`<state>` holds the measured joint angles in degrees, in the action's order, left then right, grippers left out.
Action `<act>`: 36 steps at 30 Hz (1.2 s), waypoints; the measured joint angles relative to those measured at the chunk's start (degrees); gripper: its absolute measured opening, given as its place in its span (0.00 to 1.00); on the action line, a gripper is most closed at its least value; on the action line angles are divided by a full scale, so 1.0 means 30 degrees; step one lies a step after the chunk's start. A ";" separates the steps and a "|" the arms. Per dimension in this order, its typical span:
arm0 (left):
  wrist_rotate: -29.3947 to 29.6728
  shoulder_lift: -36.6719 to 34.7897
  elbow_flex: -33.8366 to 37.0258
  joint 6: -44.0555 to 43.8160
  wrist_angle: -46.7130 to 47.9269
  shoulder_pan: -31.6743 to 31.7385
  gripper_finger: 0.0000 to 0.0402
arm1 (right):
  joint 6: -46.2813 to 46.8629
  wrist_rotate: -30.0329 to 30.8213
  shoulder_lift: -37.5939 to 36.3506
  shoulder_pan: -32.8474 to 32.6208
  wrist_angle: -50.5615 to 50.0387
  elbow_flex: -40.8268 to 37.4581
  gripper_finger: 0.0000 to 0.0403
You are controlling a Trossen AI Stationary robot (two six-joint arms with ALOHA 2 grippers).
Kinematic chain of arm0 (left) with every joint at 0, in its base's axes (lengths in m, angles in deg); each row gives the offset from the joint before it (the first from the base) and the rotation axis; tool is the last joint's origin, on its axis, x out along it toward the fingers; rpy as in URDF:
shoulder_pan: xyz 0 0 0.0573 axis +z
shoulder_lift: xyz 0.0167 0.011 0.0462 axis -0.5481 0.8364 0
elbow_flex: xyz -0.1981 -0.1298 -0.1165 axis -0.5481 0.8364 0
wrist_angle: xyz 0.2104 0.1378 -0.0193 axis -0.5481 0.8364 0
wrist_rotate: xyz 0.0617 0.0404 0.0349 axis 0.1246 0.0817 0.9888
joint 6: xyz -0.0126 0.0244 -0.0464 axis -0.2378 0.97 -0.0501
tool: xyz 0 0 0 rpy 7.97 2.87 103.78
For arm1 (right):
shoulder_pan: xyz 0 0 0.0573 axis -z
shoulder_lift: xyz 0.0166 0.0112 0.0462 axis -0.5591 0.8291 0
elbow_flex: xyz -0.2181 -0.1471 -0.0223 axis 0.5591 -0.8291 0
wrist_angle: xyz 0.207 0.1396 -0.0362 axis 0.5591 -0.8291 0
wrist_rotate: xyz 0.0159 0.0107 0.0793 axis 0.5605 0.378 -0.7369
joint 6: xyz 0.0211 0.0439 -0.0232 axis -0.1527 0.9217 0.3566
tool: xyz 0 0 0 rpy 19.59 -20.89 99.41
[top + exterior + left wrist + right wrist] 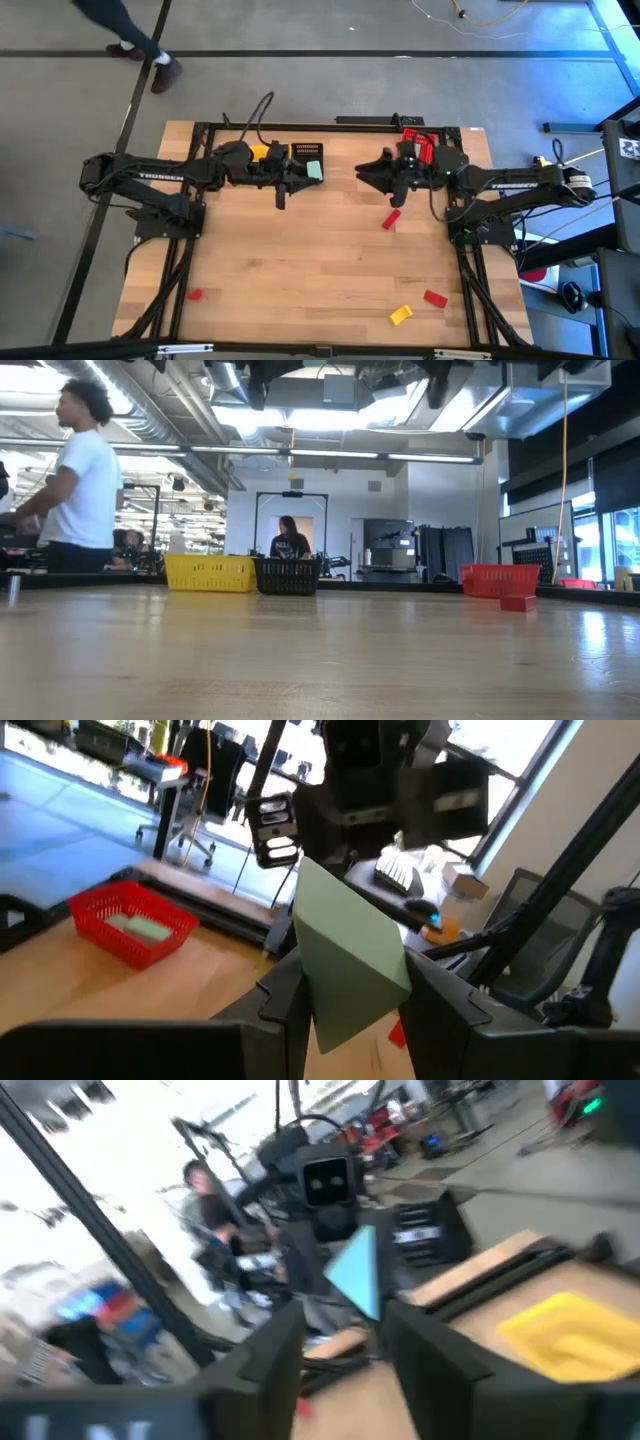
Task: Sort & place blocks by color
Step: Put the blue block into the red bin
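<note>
Blocks of three colours are the job, and one is in hand: the left gripper point(350, 995) has its fingers point(285, 1005) clenched on a pale green triangular block point(345, 955), held up off the surface point(300, 260) near the far edge, just beside the black basket point(306, 152) and the yellow basket point(262, 153). The right gripper point(375, 175) faces it across the middle, close to the red basket point(418, 143); its fingers are open. A red block point(391, 220) lies just below the right gripper, well apart from the two red blocks point(435, 298) point(195, 295) and the yellow block point(400, 315) near the front edge. Judged from this, the step in hand is handing the green piece over to the right gripper. To do it well, bring the block between the right gripper's open fingers, and let go only once they have closed on it.
</note>
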<state>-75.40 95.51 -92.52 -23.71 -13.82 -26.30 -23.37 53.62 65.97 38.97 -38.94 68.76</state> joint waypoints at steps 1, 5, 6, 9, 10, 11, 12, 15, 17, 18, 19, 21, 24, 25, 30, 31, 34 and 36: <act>-0.0004 0.0219 0.0007 -0.0007 0.0107 0.0000 0.28 | 0.0587 -0.0247 0.0507 0.0000 0.0718 0.0005 0.44; -0.0045 0.1653 -0.0479 -0.0296 0.0566 -0.0098 0.28 | 0.1911 -0.0373 0.2339 0.0005 0.1375 0.0635 0.58; -0.0085 0.2051 -0.0662 -0.0375 0.0617 -0.0150 0.28 | 0.2041 -0.0379 0.2708 0.0059 0.1396 0.0818 0.60; -0.0171 0.3192 -0.1344 -0.0371 0.0670 -0.0369 0.28 | 0.2004 -0.0374 0.3581 0.0168 0.1364 0.1119 0.63; -0.0302 0.3523 -0.1569 -0.0384 0.0661 -0.0393 0.28 | 0.1973 -0.0367 0.3791 0.0182 0.1359 0.1160 0.64; -0.0542 0.3800 -0.1768 -0.0392 0.0647 -0.0393 0.28 | 0.1958 -0.0364 0.3892 0.0182 0.1279 0.1173 0.64; -0.0765 0.4026 -0.1898 -0.0417 0.0651 -0.0387 0.28 | 0.1874 -0.0372 0.3933 0.0175 0.1045 0.1173 0.63; -0.1090 0.4390 -0.2207 -0.0514 0.0651 -0.0372 0.28 | 0.1031 -0.0372 0.3992 0.0175 -0.0229 0.1202 0.63; -0.1128 0.4415 -0.2229 -0.0516 0.0635 -0.0372 0.28 | 0.0967 -0.0371 0.4029 0.0168 -0.0788 0.1202 0.63; -0.1145 0.4415 -0.2229 -0.0508 0.0635 -0.0379 0.28 | 0.1028 -0.0366 0.4029 0.0168 -0.0794 0.1202 0.63; -0.1151 0.4415 -0.2229 -0.0508 0.0638 -0.0379 0.28 | 0.1047 -0.0372 0.4021 0.0168 -0.0749 0.1202 0.63; -0.1144 0.4415 -0.2229 -0.0501 0.0639 -0.0379 0.28 | 0.1047 -0.0384 0.4021 0.0168 -0.0710 0.1202 0.63; -0.1015 0.4415 -0.2229 -0.0370 0.0632 -0.0364 0.28 | 0.0999 -0.0955 0.4021 0.0101 -0.0725 0.1202 0.63; -0.1013 0.4415 -0.2229 -0.0363 0.0636 -0.0341 0.28 | 0.0999 -0.0955 0.4021 0.0010 -0.0760 0.1202 0.63; -0.0961 0.4429 -0.2229 -0.0355 0.0639 -0.0262 0.28 | 0.0926 -0.0380 0.4014 -0.0233 -0.0857 0.1202 0.62; -0.0948 0.4430 -0.2229 -0.0355 0.0639 -0.0262 0.28 | 0.0911 -0.0239 0.4014 -0.0233 -0.0904 0.1202 0.61; -0.0676 0.4430 -0.2229 -0.0348 0.0639 -0.0270 0.28 | 0.0911 -0.0160 0.4014 -0.0226 -0.0921 0.1195 0.57; -0.0532 0.4430 -0.2229 -0.0281 0.0639 -0.0228 0.28 | 0.0904 -0.0156 0.4014 -0.0226 -0.0928 0.1195 0.54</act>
<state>-76.99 108.80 -99.21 -24.55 -11.90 -26.98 -20.66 53.15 78.01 38.29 -41.73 72.34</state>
